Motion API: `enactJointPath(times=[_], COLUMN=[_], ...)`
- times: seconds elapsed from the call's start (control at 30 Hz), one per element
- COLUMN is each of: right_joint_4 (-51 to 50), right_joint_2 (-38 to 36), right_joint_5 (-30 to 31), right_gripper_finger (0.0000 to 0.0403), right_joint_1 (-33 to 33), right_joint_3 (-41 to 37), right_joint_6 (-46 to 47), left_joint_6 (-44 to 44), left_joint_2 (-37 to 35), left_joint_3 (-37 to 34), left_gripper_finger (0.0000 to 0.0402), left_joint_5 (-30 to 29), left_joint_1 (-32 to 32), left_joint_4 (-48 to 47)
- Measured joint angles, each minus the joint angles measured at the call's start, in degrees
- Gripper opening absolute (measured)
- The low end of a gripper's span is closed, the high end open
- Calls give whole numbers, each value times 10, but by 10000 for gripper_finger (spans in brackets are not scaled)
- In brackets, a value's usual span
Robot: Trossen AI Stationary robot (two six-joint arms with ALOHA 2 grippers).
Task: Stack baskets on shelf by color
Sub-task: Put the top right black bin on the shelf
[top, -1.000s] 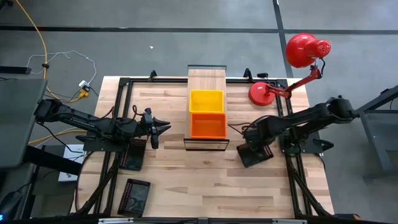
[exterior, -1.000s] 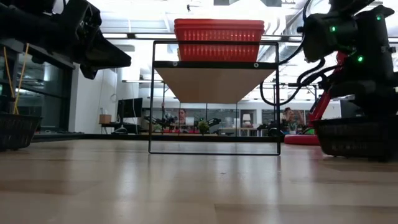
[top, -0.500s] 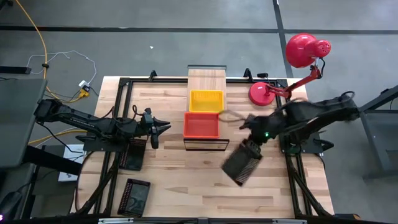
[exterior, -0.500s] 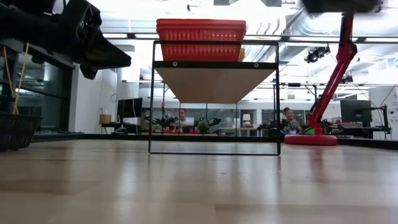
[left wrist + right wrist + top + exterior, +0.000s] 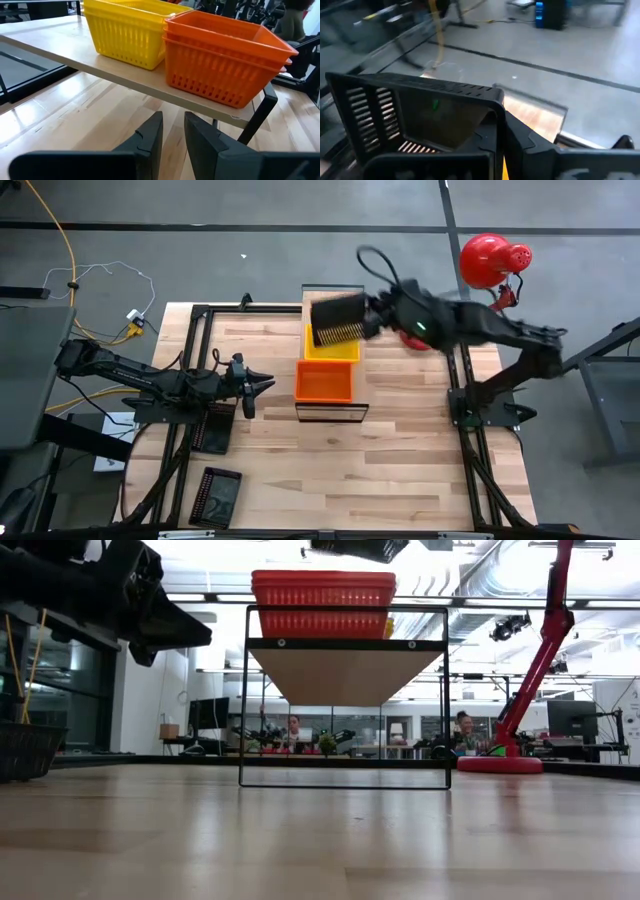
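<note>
**Basket in the air above the shelf**

Right gripper (image 5: 372, 315) is carrying a black basket (image 5: 338, 320) in the upper middle of the overhead frame, its fingers clamped on the basket's rim, with the basket hanging over the far part of the shelf (image 5: 332, 302). On the plank a yellow basket (image 5: 332, 352) is sitting just behind an orange stack (image 5: 324, 382), the two touching; the wrist picture shows the orange stack (image 5: 225, 60) as three nested baskets near the plank's front end.

Left gripper (image 5: 262, 386) is waiting at mid-left of the overhead frame, level with the orange stack and apart from it, fingers (image 5: 150, 137) slightly parted and empty. Two more black baskets are lying lower left on the tabletop (image 5: 300, 470): one (image 5: 213, 428) beneath the left arm, another (image 5: 216, 496) near the bottom edge. A red lamp (image 5: 490, 262) is standing upper right.
</note>
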Motion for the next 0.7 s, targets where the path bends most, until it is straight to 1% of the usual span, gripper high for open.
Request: enactJointPath(times=[0.07,0.2,0.33,0.47,0.7], right_joint_4=[14,40,57,55,52], right_joint_2=[25,74,119,155,177], right_joint_5=[-25,-106,-175,-240,-320], right_gripper_finger=[0,0,0,0,0], right_joint_1=[-47,-133,-196,-241,-287], right_joint_3=[4,6,6,5,5], right_joint_6=[0,6,19,36,60], left_joint_6=[1,5,11,11,11], left_joint_2=[0,0,0,0,0], left_joint_3=[0,0,0,0,0], left_gripper_finger=[70,70,70,70,70], left_joint_5=[-1,-1,-1,-1,0], left_joint_1=[0,0,0,0,0], left_joint_4=[3,10,12,12,11])
